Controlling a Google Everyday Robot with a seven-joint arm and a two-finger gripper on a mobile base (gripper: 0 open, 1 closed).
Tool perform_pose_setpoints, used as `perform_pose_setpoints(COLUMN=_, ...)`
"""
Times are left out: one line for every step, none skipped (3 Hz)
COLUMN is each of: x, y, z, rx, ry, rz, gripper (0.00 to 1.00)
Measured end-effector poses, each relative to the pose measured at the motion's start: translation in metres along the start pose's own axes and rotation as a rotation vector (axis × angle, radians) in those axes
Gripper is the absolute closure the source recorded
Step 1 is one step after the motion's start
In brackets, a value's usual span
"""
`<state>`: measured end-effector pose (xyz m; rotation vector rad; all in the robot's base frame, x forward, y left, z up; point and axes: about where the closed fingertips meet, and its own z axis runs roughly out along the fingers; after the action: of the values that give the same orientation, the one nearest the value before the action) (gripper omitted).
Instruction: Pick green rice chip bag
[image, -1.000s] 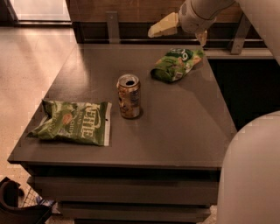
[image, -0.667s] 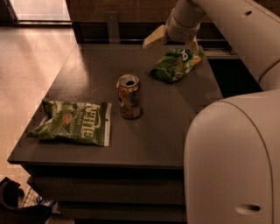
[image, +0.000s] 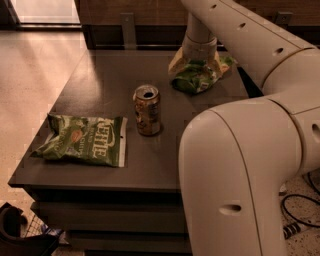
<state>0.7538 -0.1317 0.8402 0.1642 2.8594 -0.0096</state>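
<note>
At the far right edge of the desk (image: 100, 85), the end effector (image: 197, 65), fingers spread wide, has come down to straddle the green rice chip bag (image: 192, 81); can (image: 147, 111) well apart

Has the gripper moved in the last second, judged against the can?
Yes. The gripper has come down, from above the green rice chip bag to right over it, fingers open either side; the can has not shifted.

One table (image: 100, 85) held two green bags: one small green rice chip bag (image: 196, 81) and one larger flat bag (image: 85, 141). One can (image: 147, 111) stood there too. One gripper (image: 198, 69) hung over the small bag.
</note>
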Motion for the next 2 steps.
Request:
perform_pose_setpoints(x=0.0009, y=-0.0014, z=0.004, rx=0.01, ry=0.007, rz=0.005, gripper=0.38)
perform_pose_setpoints(x=0.0011, y=-0.0011, z=0.0069, rx=0.012, ry=0.009, rz=0.004, gripper=0.61)
